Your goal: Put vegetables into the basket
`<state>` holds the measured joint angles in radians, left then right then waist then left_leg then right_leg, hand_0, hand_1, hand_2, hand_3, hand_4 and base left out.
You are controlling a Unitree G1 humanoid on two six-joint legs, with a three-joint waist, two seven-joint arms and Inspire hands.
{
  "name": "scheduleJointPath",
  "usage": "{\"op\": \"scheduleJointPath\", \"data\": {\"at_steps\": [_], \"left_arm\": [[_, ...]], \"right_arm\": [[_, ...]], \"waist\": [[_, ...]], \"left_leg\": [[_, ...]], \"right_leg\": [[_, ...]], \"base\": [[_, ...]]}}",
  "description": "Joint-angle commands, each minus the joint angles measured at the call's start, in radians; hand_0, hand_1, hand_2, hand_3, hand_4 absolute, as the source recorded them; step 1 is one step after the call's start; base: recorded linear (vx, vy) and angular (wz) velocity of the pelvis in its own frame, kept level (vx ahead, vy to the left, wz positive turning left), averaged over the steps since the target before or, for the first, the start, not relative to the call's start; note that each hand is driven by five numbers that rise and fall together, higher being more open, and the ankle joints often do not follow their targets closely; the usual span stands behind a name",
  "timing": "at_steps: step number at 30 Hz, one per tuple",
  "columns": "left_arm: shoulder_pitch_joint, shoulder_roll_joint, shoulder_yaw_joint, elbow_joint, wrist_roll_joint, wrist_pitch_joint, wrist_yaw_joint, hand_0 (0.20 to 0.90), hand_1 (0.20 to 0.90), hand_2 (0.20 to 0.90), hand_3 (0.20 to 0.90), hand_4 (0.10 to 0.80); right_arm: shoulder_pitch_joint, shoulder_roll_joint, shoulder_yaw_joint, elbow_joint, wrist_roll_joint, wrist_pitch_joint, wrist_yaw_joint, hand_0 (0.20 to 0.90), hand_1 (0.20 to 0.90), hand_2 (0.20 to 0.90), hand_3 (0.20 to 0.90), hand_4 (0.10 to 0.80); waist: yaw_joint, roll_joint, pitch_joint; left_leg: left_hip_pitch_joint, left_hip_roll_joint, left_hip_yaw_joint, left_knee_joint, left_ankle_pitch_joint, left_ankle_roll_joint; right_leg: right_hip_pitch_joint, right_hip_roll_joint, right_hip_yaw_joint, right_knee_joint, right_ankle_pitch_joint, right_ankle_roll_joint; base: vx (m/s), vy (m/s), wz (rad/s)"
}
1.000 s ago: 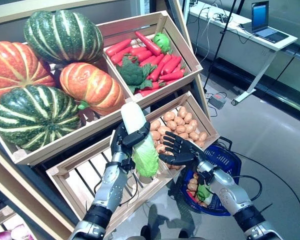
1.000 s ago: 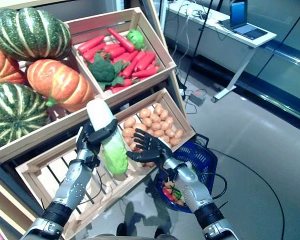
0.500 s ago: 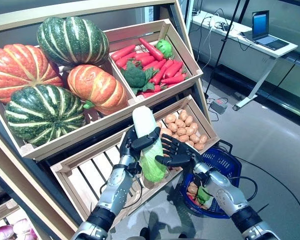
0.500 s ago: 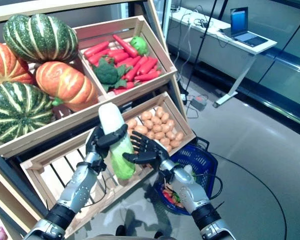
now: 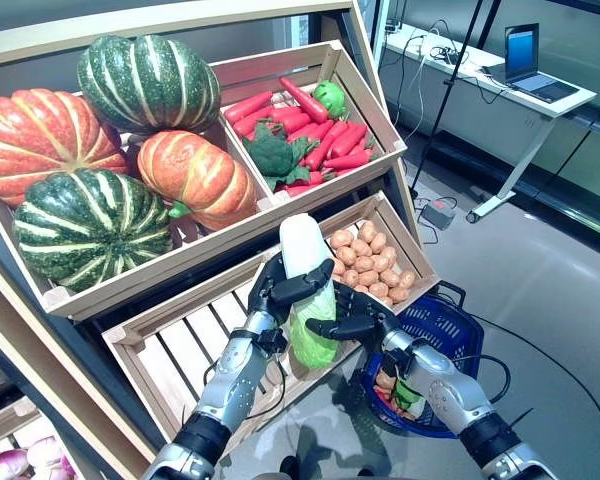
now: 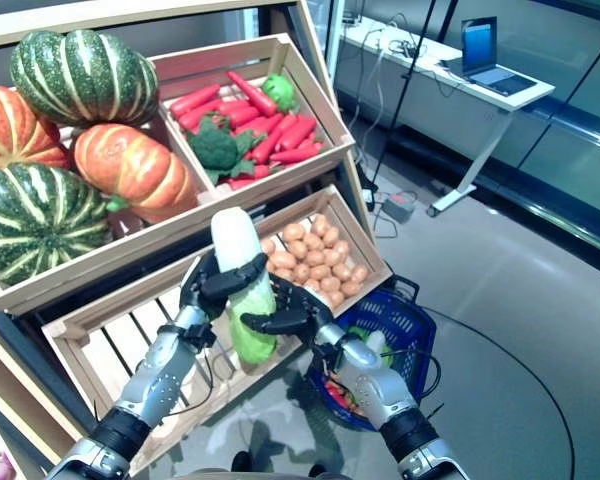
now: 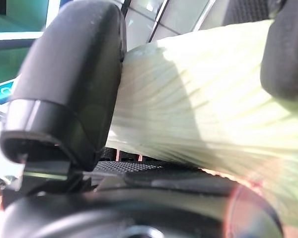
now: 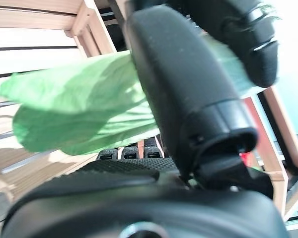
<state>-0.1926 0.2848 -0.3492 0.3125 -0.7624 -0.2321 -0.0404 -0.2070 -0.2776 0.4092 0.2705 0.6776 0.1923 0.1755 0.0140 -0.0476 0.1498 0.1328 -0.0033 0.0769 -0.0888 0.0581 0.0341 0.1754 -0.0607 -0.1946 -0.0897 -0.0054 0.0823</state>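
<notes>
Crate shelves (image 5: 180, 330) — cabbage (image 5: 310, 290) between robot hands

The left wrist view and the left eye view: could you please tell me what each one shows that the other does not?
Only the left wrist view shows, from very close, the ribbed pale stalk of the cabbage pressed between thumb and fingers. Only the left eye view shows the surroundings: the pumpkins, the crate of carrots, the potatoes, the blue basket on the floor, and the right hand at the cabbage's leafy end. Both show the left hand curled round the cabbage.
</notes>
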Motion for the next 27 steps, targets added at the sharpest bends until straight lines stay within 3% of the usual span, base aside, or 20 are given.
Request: {"op": "scheduleJointPath", "data": {"at_steps": [1,19,20,21,22,27], "left_arm": [[-0.125,-0.054,-0.037,-0.146,-0.070,-0.117,-0.113,0.300,0.300,0.300,0.300,0.400],[-0.127,-0.088,-0.165,-0.197,-0.190,0.013,-0.282,0.300,0.300,0.300,0.300,0.400],[-0.125,-0.090,-0.174,-0.196,-0.197,0.020,-0.291,0.300,0.300,0.300,0.300,0.400],[-0.122,-0.091,-0.183,-0.199,-0.206,0.026,-0.297,0.300,0.300,0.300,0.300,0.400],[-0.118,-0.092,-0.189,-0.196,-0.214,0.028,-0.309,0.300,0.300,0.300,0.300,0.400],[-0.111,-0.095,-0.213,-0.197,-0.228,0.036,-0.349,0.300,0.300,0.300,0.300,0.400]], "right_arm": [[-0.083,0.068,0.027,0.038,0.061,-0.019,-0.007,0.900,0.900,0.900,0.900,0.800],[-0.197,0.112,0.022,0.099,0.123,-0.036,-0.021,0.900,0.900,0.900,0.900,0.800],[-0.205,0.114,0.019,0.097,0.126,-0.040,-0.015,0.858,0.858,0.858,0.858,0.772],[-0.212,0.115,0.018,0.094,0.130,-0.044,-0.012,0.547,0.547,0.547,0.547,0.565],[-0.215,0.114,0.017,0.091,0.132,-0.053,-0.011,0.300,0.300,0.300,0.300,0.400],[-0.239,0.111,0.002,0.094,0.153,-0.067,-0.024,0.300,0.300,0.300,0.300,0.400]], "waist": [[0.002,0.002,-0.071],[0.016,0.002,-0.075],[0.016,0.001,-0.074],[0.016,0.001,-0.074],[0.016,0.001,-0.073],[0.017,0.002,-0.074]], "left_leg": [[0.055,-0.012,-0.003,0.002,-0.136,-0.003],[0.059,-0.013,-0.017,0.002,-0.141,-0.003],[0.058,-0.014,-0.017,0.002,-0.141,-0.002],[0.057,-0.013,-0.016,0.002,-0.141,-0.002],[0.058,-0.013,-0.015,0.002,-0.141,-0.002],[0.059,-0.013,-0.014,0.002,-0.144,-0.001]], "right_leg": [[0.038,0.030,-0.004,0.002,-0.039,-0.076],[0.044,0.028,-0.008,0.002,-0.040,-0.076],[0.042,0.028,-0.007,0.002,-0.040,-0.076],[0.041,0.028,-0.007,0.002,-0.039,-0.076],[0.041,0.028,-0.007,0.002,-0.039,-0.076],[0.042,0.028,-0.004,0.002,-0.039,-0.075]], "base": [[0.000,0.000,0.00],[-0.001,0.000,0.00],[0.000,0.000,0.00],[0.000,0.000,0.00],[0.000,0.000,0.00],[0.000,0.000,0.00]]}}
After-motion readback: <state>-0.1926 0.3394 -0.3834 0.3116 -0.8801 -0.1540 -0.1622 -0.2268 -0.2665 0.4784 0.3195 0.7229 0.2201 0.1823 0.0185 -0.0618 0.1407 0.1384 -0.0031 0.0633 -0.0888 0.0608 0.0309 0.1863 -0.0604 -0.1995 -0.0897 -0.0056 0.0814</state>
